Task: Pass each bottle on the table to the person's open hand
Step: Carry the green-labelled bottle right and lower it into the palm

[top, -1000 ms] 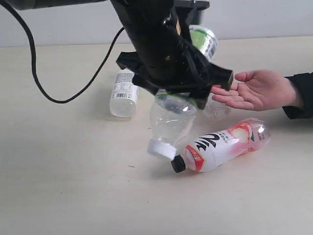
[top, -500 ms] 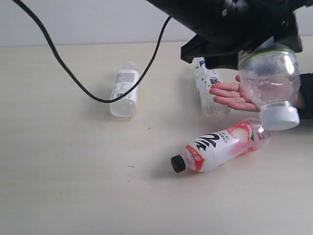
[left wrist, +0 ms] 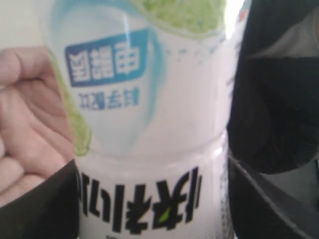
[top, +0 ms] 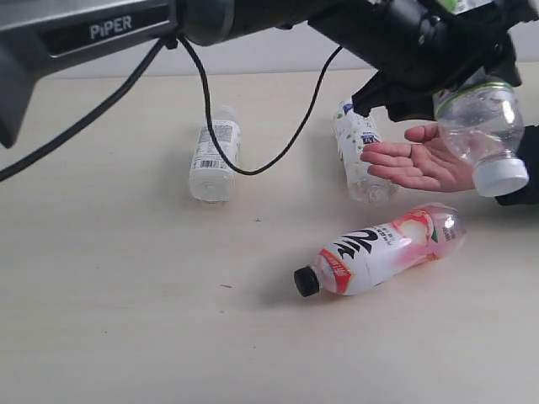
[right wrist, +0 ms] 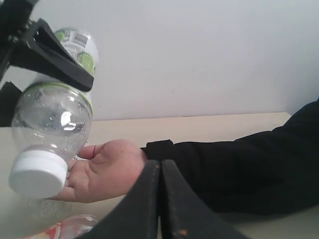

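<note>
exterior, left gripper (top: 455, 80): jaws pinching the green bottle (top: 480, 126), which is tilted cap-down, up off the table (top: 126, 320)
exterior, hand (top: 421, 164): open, palm up, with the green bottle close at its 2 o'clock; can't tell if they touch
exterior, blue bottle (top: 358, 156): lying at the hand's 9 o'clock, right by the fingertips
exterior, white bottle (top: 212, 156): lying farther out at 9 o'clock, well apart
exterior, pink bottle (top: 387, 248): on its side at the hand's 6 o'clock, cap pointing to 8 o'clock
left wrist: green bottle's label fills the shot between the dark jaws, hand beside it
right wrist, right gripper (right wrist: 160, 172): jaws pressed together, holding nothing; green bottle's cap hangs by the palm
</note>
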`<action>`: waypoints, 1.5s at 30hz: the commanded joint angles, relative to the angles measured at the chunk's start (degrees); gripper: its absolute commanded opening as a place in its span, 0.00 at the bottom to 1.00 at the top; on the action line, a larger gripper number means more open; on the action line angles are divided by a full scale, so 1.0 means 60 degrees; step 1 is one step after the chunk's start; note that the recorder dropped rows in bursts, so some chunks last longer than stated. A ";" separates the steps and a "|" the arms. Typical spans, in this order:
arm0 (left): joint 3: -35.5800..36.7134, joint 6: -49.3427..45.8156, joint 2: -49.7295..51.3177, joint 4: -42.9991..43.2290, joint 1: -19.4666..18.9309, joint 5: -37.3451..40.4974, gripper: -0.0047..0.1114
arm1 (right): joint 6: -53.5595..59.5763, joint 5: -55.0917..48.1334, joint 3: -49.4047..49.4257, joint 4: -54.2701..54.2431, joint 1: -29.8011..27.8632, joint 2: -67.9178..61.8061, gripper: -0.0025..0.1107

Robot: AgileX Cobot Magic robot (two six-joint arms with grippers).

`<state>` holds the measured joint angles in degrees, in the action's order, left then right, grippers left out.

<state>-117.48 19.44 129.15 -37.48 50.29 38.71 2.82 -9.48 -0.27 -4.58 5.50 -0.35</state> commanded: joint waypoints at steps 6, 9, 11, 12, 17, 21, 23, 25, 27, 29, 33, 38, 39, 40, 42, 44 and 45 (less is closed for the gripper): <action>-0.0107 0.0120 0.0915 -0.0404 -0.0203 -0.0753 0.04 | 0.0005 0.0072 0.0046 -0.0004 -0.0028 0.0058 0.02; -0.0107 0.0038 0.1037 -0.0423 -0.0203 -0.0775 0.04 | 0.0005 0.0072 0.0046 -0.0004 -0.0028 0.0058 0.02; -0.0107 0.0038 0.1080 -0.0423 -0.0203 -0.0758 0.04 | 0.0005 0.0072 0.0046 -0.0004 -0.0028 0.0058 0.02; -0.0107 0.0038 0.1092 -0.0423 -0.0203 -0.0758 0.04 | 0.0005 0.0072 0.0046 -0.0004 -0.0028 0.0058 0.02; -0.0107 0.0038 0.1231 -0.0423 -0.0203 -0.0716 0.11 | 0.0005 0.0072 0.0046 -0.0004 -0.0028 0.0058 0.02; -0.0107 -0.0222 0.1275 -0.0386 -0.0203 -0.0427 0.42 | 0.0005 0.0093 0.0046 -0.0004 -0.0028 0.0058 0.02; -0.0107 -0.0452 0.1275 -0.0386 -0.0203 -0.0303 0.55 | 0.0005 0.0093 0.0046 -0.0004 -0.0028 0.0058 0.02; -0.0107 -0.0587 0.1275 -0.0362 -0.0203 -0.0230 0.65 | 0.0005 0.0093 0.0046 -0.0004 -0.0028 0.0058 0.02; -0.0107 -0.0731 0.1275 -0.0362 -0.0203 -0.0230 0.74 | 0.0005 0.0093 0.0046 -0.0004 -0.0028 0.0058 0.02; -0.0107 -0.0735 0.1275 -0.0362 -0.0203 -0.0189 0.79 | 0.0005 0.0093 0.0046 -0.0004 -0.0028 0.0058 0.02; -0.0107 -0.0963 0.1275 -0.0362 -0.0203 -0.0150 0.81 | 0.0005 0.0093 0.0046 -0.0004 -0.0028 0.0058 0.02; -0.0107 -0.0963 0.1259 -0.0362 -0.0203 -0.0150 0.81 | 0.0005 0.0093 0.0046 -0.0004 -0.0028 0.0058 0.02; -0.0107 -0.0963 0.1259 -0.0362 -0.0203 -0.0109 0.81 | 0.0005 0.0093 0.0046 -0.0004 -0.0028 0.0058 0.02; -0.0107 -0.0983 0.1259 -0.0362 -0.0203 -0.0068 0.81 | 0.0005 0.0093 0.0046 -0.0004 -0.0028 0.0058 0.02; -0.0107 -0.0983 0.1259 -0.0362 -0.0228 0.0000 0.81 | 0.0005 0.0093 0.0046 -0.0004 -0.0028 0.0058 0.02; -0.0107 -0.0998 0.1221 -0.0362 -0.0293 0.0099 0.81 | 0.0005 0.0093 0.0046 -0.0004 -0.0028 0.0058 0.02; -0.0107 -0.1046 0.1198 -0.0362 -0.0293 0.0175 0.81 | 0.0005 0.0093 0.0046 -0.0004 -0.0028 0.0058 0.02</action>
<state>-117.87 13.80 136.95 -39.81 48.97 37.95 2.82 -9.48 -0.27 -4.58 5.50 -0.35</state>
